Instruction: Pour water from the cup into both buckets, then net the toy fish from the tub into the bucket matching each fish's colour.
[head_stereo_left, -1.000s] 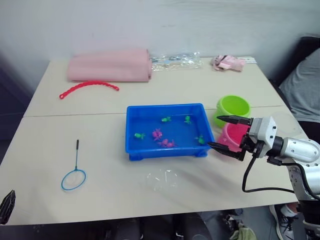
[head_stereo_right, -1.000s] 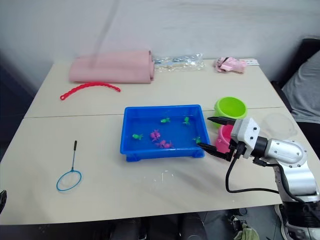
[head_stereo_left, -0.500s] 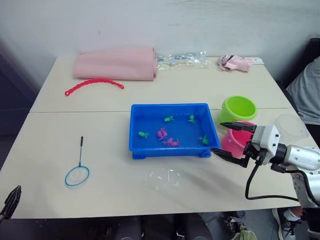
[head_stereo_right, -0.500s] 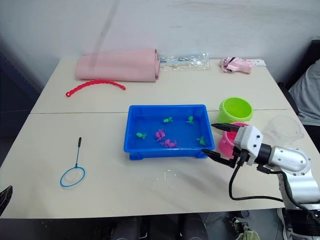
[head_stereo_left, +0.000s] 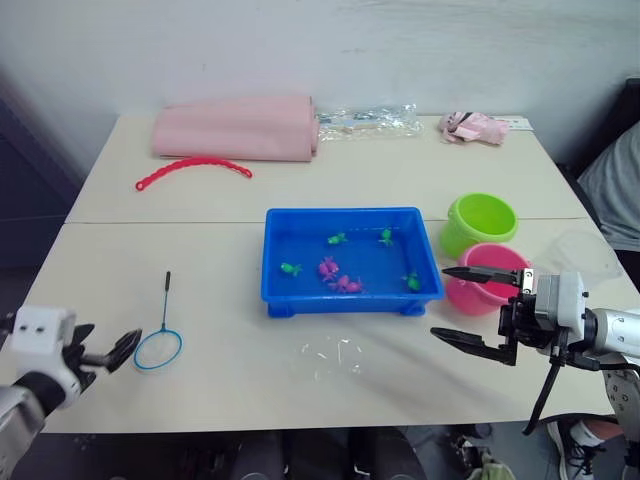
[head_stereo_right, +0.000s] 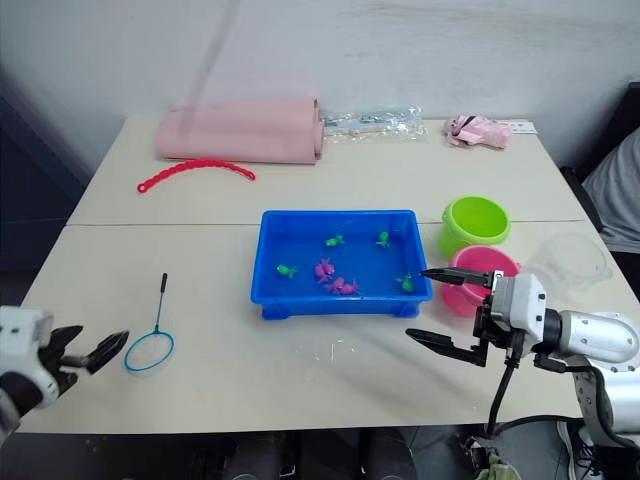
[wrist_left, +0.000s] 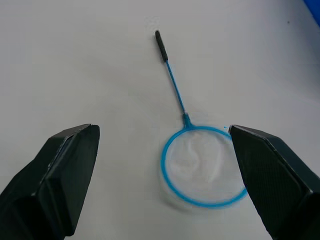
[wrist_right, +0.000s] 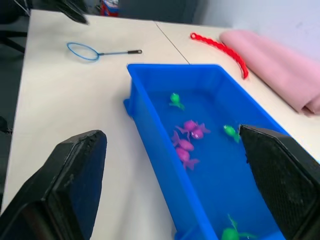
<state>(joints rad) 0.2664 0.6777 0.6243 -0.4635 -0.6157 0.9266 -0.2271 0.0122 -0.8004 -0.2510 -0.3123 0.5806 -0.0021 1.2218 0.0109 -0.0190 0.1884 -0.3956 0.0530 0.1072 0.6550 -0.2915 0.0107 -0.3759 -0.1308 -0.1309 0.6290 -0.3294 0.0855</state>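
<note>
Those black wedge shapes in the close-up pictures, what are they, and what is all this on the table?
They are the jaws of a two-armed robot. Two pictures come from cameras on its head, two from cameras on its wrists. The left gripper is open beside a small net. The right gripper is open near a blue tub of water with green and pink toy fish. Beside the tub stand a green bucket and a pink bucket; a clear cup sits at the table's right edge. Nothing is held.
</note>
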